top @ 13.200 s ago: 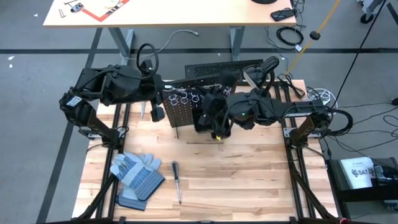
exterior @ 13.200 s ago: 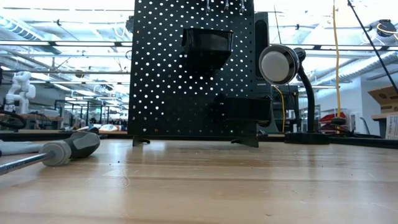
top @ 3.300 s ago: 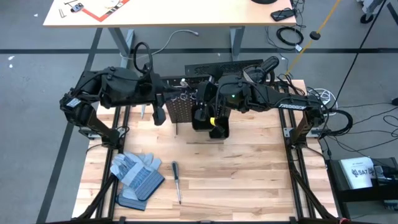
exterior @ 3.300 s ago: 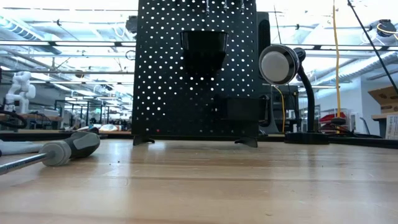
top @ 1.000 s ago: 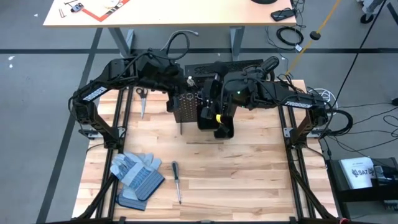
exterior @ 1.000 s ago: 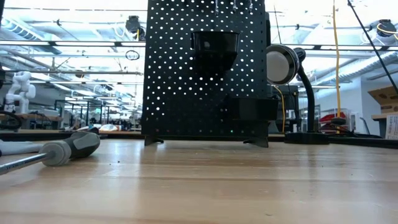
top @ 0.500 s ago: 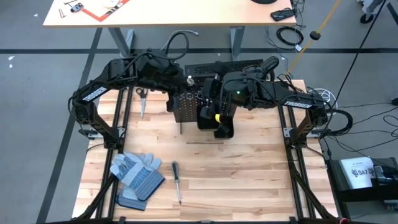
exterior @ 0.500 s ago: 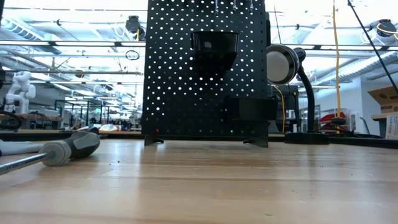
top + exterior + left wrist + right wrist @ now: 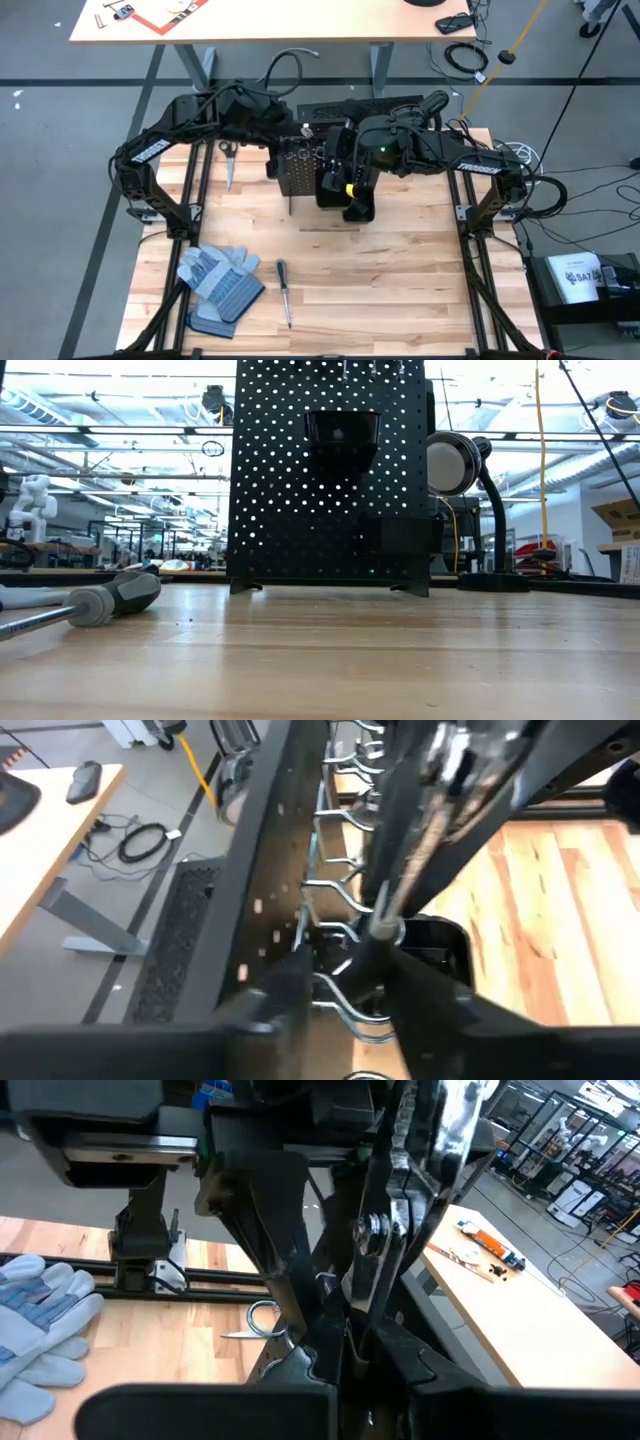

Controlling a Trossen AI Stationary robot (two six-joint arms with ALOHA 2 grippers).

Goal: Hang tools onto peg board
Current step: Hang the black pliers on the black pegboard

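The black peg board (image 9: pixel 300 490) stands upright at the far middle of the table (image 9: pixel 400 280), with silver ring holders (image 9: pixel 335 815) along its top. My left gripper (image 9: pixel 355 995) is at the board's top (image 9: pixel 290 150), open. Its fingers stand on either side of a slim dark tool with a silver collar (image 9: pixel 383 927) that sits among the rings; whether they touch it I cannot tell. My right gripper (image 9: pixel 350 1350) is shut at the board's top (image 9: pixel 338 165). A dark-handled screwdriver (image 9: pixel 284 293) lies flat near the front. My right gripper has a thin dark edge (image 9: pixel 348 1342) pinched between its two shut fingers, apparently the peg board's top edge. The fingers come in from the table's right, slanting a little downward. The board stands upright with its feet (image 9: pixel 245 586) on the table.
Grey-and-blue gloves (image 9: pixel 220 285) lie at the front left beside the screwdriver. A silver scissor-like tool (image 9: pixel 228 160) lies at the far left. Two black bins (image 9: pixel 343 435) hang on the board's face. A desk lamp (image 9: pixel 455 465) stands behind the board on the right.
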